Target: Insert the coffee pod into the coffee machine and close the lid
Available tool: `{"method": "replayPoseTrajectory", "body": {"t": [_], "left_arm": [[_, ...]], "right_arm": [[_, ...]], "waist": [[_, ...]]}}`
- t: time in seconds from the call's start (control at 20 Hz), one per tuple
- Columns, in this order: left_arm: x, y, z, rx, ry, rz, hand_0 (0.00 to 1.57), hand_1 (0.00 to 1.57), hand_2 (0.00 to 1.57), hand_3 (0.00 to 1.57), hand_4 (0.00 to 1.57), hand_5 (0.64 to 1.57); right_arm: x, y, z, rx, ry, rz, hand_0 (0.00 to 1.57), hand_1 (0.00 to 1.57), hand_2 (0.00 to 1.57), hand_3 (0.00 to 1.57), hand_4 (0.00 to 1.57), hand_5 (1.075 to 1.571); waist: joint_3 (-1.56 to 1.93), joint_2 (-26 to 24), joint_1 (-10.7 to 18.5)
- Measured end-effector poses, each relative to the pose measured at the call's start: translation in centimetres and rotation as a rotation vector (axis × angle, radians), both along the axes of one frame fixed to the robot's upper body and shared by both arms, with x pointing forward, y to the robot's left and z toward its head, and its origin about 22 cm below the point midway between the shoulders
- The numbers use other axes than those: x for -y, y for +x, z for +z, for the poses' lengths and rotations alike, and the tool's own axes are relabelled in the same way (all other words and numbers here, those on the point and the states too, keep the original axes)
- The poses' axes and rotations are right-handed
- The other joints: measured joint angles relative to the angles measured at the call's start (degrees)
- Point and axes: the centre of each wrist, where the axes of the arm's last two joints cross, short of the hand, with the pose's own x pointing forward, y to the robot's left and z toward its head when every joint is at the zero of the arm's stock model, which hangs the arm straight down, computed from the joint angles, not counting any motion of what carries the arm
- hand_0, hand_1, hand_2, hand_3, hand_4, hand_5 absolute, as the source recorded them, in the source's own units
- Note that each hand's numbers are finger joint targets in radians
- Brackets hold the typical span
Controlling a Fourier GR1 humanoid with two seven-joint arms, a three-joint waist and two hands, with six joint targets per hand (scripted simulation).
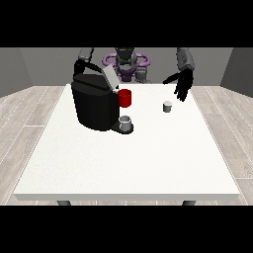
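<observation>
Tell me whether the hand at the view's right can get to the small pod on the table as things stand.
Probably yes. The hand at the view's right hangs open just behind the coffee pod, with only bare table between them. The coffee machine stands off to the side.

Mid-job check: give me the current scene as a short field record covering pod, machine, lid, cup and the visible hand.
coffee pod: upright on the white table, right of the machine, not yet picked up
coffee machine: black, at the table's left rear
lid: raised, tilted open
red pod holder: on the machine's front
grey cup: on the machine's drip base
hand at the view's right: fingers straight, hanging above and behind the pod, not touching it
other hand: hidden behind the machine
</observation>
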Motion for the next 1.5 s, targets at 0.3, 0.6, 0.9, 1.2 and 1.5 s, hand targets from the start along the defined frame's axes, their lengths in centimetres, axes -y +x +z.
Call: {"method": "replayPoseTrajectory", "body": {"t": [0.3,0.6,0.9,1.2,1.5], "left_arm": [[-0.7,1.3,-1.1,-0.035,0.089,-0.005,0.00,0.00,0.00,0.00,0.00,1.571],[1.0,3.1,-1.7,0.000,0.163,-0.007,0.95,0.95,0.97,0.66,0.00,1.571],[2.4,4.1,-2.5,0.080,0.278,-0.022,1.04,1.04,1.11,0.91,0.46,1.571],[2.7,4.4,-3.5,0.058,0.423,-0.074,0.87,0.87,1.02,0.88,0.34,1.571],[2.4,5.0,-3.6,-0.019,0.546,-0.104,0.73,0.73,0.96,0.85,0.39,1.571]], "right_arm": [[-0.8,0.6,0.5,-0.015,-0.017,-0.003,0.00,0.00,0.00,0.00,0.00,1.571],[-1.1,1.8,0.0,-0.050,0.015,-0.012,0.00,0.00,0.00,0.00,0.00,1.571],[-1.1,2.5,-0.2,-0.066,0.006,0.000,0.00,0.00,0.00,0.00,0.00,1.571],[-1.6,2.8,-0.8,-0.089,-0.005,0.004,0.00,0.00,0.00,0.00,0.00,1.571],[-1.3,3.1,-1.7,-0.098,0.005,0.022,0.00,0.00,0.00,0.00,0.00,1.571]], "waist": [[0.00,2.3,-0.2],[0.01,3.2,1.0],[0.02,3.9,1.0],[0.02,3.8,1.2],[0.08,3.8,0.6]]}}
